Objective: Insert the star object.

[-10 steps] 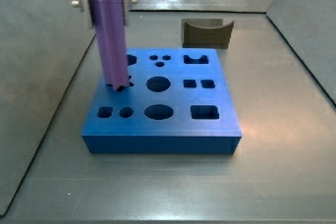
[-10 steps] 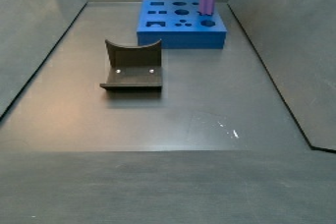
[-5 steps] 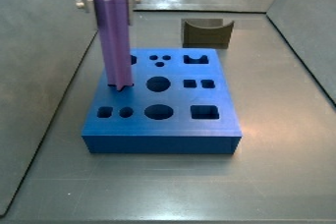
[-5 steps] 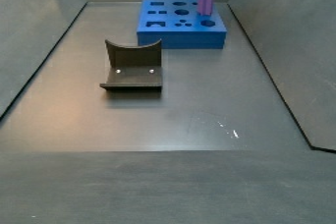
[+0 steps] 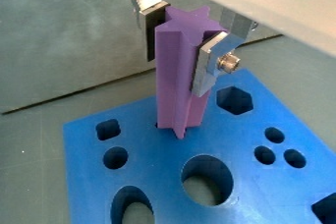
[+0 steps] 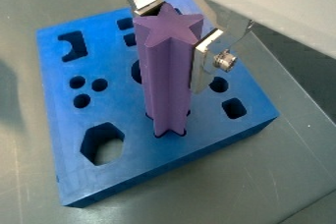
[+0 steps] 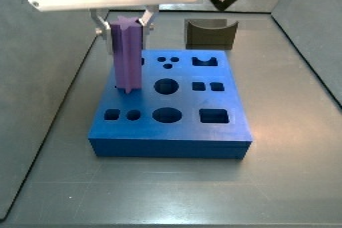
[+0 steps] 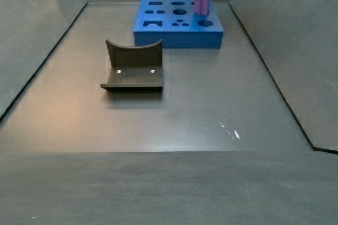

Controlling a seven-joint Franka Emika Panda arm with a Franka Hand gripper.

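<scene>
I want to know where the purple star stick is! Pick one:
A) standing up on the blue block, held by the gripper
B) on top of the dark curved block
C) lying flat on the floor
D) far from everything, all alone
A: the star object stands upright with its lower end at the blue block, and the gripper has its fingers clamped on its sides.

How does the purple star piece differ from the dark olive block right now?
The star object is purple, tall and slender; the dark olive block is squat with a curved notch. The star object stands upright in the blue block, clamped by the hand; the olive block is fixed to the floor. Only the star object is a loose piece.
</scene>
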